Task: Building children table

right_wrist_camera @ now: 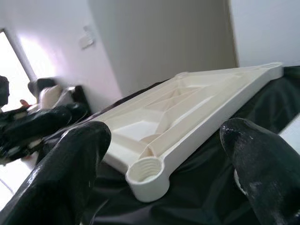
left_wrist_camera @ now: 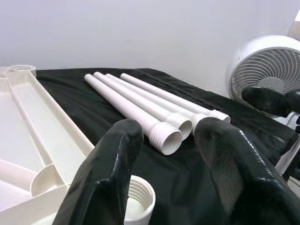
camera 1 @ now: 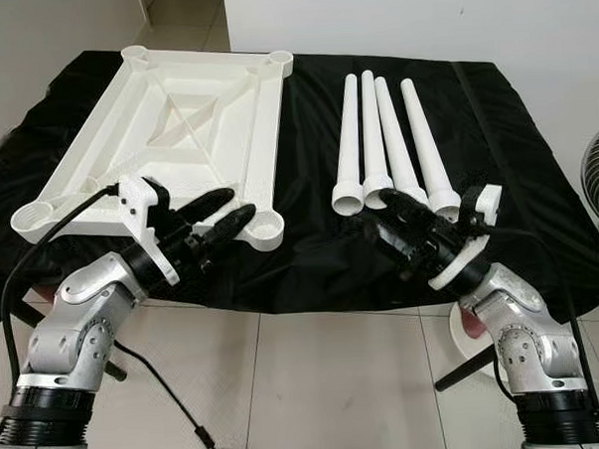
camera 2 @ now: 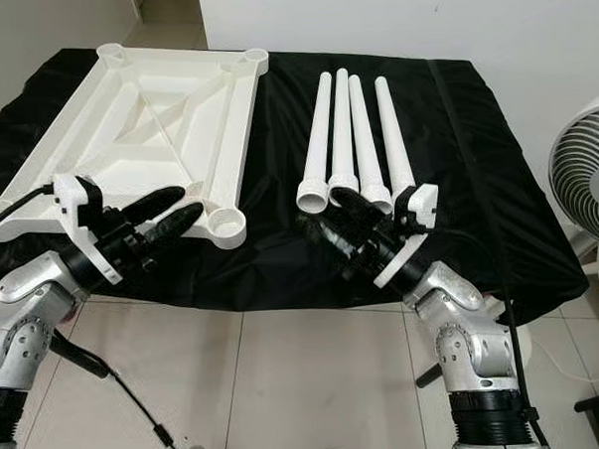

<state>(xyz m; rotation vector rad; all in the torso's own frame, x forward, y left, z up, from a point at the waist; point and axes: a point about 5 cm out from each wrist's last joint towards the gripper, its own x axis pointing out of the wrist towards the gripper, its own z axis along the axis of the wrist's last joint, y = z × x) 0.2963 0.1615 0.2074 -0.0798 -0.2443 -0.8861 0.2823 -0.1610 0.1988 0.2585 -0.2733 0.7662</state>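
Observation:
A white table top (camera 1: 176,130) lies upside down on the left of the black-covered table, with a threaded socket (camera 1: 265,227) at its near right corner. Several white legs (camera 1: 385,141) lie side by side to its right, threaded ends towards me. My left gripper (camera 1: 237,206) hovers open just in front of that corner socket, which the left wrist view shows as the socket (left_wrist_camera: 138,199) below its fingers. My right gripper (camera 1: 384,221) is open and empty just in front of the legs' threaded ends, pointing left towards the table top (right_wrist_camera: 187,110).
The black cloth (camera 1: 504,126) covers the whole table and hangs over its front edge. A white fan (camera 2: 588,177) stands on the floor at the right. Light tiled floor (camera 1: 317,393) lies between my arms. A white wall runs behind the table.

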